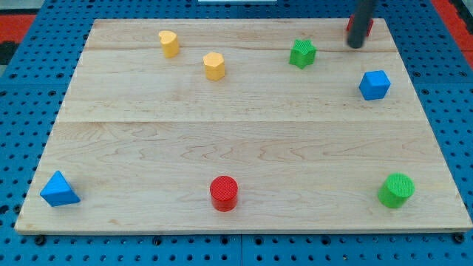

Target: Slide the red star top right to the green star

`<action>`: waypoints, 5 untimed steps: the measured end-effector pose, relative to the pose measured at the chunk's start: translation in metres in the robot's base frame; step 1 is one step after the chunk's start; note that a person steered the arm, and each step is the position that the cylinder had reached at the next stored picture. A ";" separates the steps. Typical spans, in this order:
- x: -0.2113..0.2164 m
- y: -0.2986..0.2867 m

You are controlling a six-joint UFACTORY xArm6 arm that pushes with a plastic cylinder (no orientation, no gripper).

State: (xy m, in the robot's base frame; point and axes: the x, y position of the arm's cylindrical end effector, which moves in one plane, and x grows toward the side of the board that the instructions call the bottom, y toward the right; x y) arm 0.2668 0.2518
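Camera view shows a wooden board [244, 140] on a blue pegboard base [22, 111]. The arm carries no pincer, so nothing can be released, clenched or grasped; it ends in a dark rod, and my tip [356, 46] sits near the board's top right corner.

The red star [367, 26] lies directly behind the rod and is mostly hidden; only a red sliver shows at the rod's right edge and another at its left. Its shape cannot be confirmed from this view. The tip appears to touch or sit just beside the star's near face, but contact cannot be verified.

The green star [302, 53] rests to the view's left of the tip and slightly lower. The red star already lies up and to the right of it, near the top edge. By judgement, the task is close to complete; only a short push toward the green star would tighten the placement.

Other blocks lie well apart:
- blue cube [375, 85], below the tip
- two yellow blocks [169, 43] [214, 66], top left
- blue triangle [59, 190]
- red cylinder [224, 193]
- green cylinder [397, 190]
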 end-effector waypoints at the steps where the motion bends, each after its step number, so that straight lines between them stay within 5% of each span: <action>1: -0.019 0.075; 2: -0.074 0.084; 5: -0.076 0.069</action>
State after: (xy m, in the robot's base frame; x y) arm 0.1910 0.3209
